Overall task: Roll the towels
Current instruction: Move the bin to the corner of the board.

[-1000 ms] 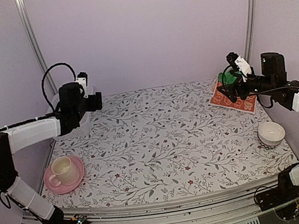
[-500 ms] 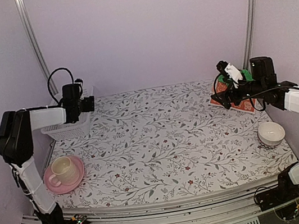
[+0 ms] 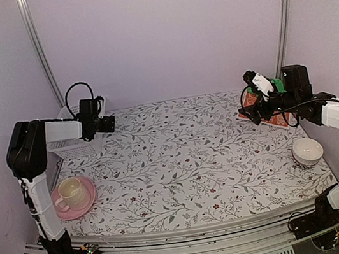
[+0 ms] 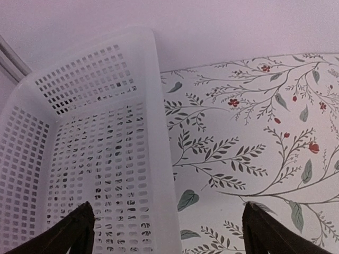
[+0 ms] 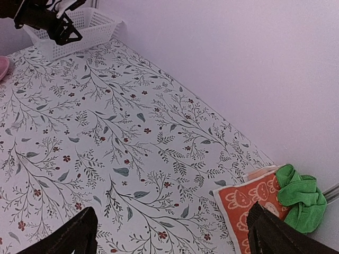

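Both towels lie at the table's far right corner. The orange-red towel (image 5: 253, 205) with a white pattern lies flat, and the green towel (image 5: 300, 197) is bunched up against its far side. From above, the orange-red towel (image 3: 277, 121) and green towel (image 3: 253, 96) are partly covered by my right arm. My right gripper (image 3: 252, 109) hovers open at their left edge, empty; in its wrist view the right gripper (image 5: 170, 233) has one finger (image 5: 267, 233) over the orange-red towel. My left gripper (image 3: 108, 122) is open and empty at the far left, and its wrist view shows the left gripper (image 4: 167, 233) over a basket's rim.
A white perforated basket (image 3: 72, 145) stands at the far left; its right wall (image 4: 159, 159) runs between my left fingers. A cup on a pink saucer (image 3: 70, 194) sits near left. A white bowl (image 3: 307, 151) sits near right. A floral cloth covers the table.
The left arm has come down, with its gripper staying by the basket's right side. The right gripper has shifted a little left, off the towels to their left edge. Both stayed open.
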Robot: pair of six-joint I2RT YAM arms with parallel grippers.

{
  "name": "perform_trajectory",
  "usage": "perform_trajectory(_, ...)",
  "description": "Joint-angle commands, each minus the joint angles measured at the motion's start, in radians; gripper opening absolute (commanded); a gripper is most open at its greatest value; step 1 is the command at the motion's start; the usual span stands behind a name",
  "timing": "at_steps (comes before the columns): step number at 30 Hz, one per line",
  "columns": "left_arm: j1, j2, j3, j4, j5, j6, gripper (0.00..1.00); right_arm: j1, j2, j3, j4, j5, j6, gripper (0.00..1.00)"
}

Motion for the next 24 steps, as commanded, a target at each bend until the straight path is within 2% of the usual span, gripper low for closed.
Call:
perform_trajectory(1,0.005,0.037,0.036,-0.061,-0.057,-0.020,0.97,0.008,0.015,-0.013,0.020,0.016,-0.010,0.99)
perform_trajectory(19,0.043,0.040,0.004,0.002,-0.341,-0.050,0.97,0.012,0.028,-0.020,0.022,0.014,-0.019,0.99)
perform_trajectory(24,0.054,0.040,0.000,0.008,-0.353,-0.057,0.97,0.015,0.030,-0.021,0.022,0.016,-0.021,0.99)
